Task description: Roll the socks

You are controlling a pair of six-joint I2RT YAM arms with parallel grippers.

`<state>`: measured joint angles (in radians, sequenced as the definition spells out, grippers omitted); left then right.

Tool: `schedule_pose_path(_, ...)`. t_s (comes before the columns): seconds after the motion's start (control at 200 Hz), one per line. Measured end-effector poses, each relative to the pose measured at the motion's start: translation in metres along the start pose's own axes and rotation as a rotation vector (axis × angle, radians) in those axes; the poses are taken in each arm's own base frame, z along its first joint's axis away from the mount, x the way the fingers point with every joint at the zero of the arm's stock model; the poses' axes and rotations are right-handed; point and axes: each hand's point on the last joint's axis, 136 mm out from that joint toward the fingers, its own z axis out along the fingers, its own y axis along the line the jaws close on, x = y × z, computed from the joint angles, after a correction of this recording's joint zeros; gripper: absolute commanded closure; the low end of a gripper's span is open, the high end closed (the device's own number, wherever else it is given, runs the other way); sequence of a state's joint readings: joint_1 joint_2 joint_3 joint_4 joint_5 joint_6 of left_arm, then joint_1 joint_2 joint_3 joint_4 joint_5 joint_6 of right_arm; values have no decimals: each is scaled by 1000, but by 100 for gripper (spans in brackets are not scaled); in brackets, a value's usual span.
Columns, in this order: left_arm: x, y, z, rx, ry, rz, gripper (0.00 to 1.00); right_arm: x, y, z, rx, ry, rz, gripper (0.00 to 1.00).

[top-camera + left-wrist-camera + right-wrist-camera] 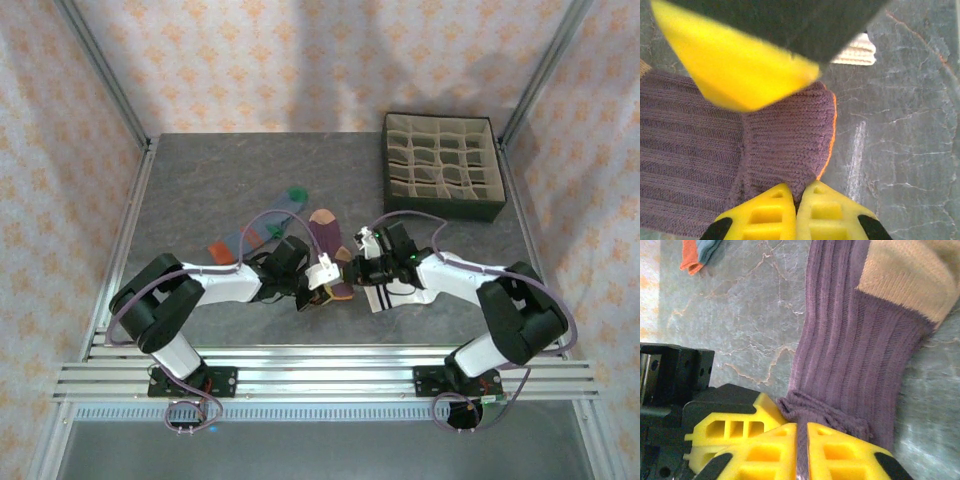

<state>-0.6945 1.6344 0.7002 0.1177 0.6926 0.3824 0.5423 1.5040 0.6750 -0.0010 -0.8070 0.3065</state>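
Note:
The dark purple sock [330,245] lies lengthwise mid-table, peach toe [910,275] at the far end. Both grippers meet at its near cuff. My left gripper [797,190] is shut, pinching the orange-trimmed cuff edge [827,145] between its yellow fingertips. My right gripper [802,427] is part open around a bunched fold of the same purple sock [855,355], with fabric between its jaws. The grey-blue sock [255,235] with green toe and orange cuff lies flat to the left. The white sock [392,298] with black stripes lies partly under the right arm.
A dark box with beige grid compartments [443,165] stands at the back right. The right gripper's yellow finger [740,70] looms close over the left wrist view. Metal frame posts and patterned walls enclose the grey table [200,180].

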Motion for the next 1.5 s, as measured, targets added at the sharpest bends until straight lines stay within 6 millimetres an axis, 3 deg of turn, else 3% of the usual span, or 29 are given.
schedule_pose_path(0.28, 2, -6, 1, 104, 10, -97, 100, 10, 0, 18, -84, 69, -12, 59)
schedule_pose_path(0.871, 2, 21, -1, 219, 7, -453, 100, 19, -8, 18, -71, 75, -122, 60)
schedule_pose_path(0.926, 1, 22, -1, 221, 6, -469, 100, 19, -9, 19, -63, 73, -130, 64)
schedule_pose_path(1.081, 1, 24, -2, 219, 3, -505, 100, 17, -18, 19, -12, 65, -142, 90)
schedule_pose_path(1.181, 2, 27, -2, 206, -2, -505, 84, 11, -20, 17, 30, 62, -131, 99)
schedule_pose_path(1.271, 3, 32, -3, 162, -12, -486, 75, 4, -24, 18, 78, 74, -109, 100)
schedule_pose_path(1.331, 5, 35, -8, 112, -16, -456, 74, 2, -26, 20, 106, 99, -88, 100)
schedule_pose_path(1.501, 7, 43, -35, -69, -72, -316, 68, -6, -33, 24, 180, 169, -28, 100)
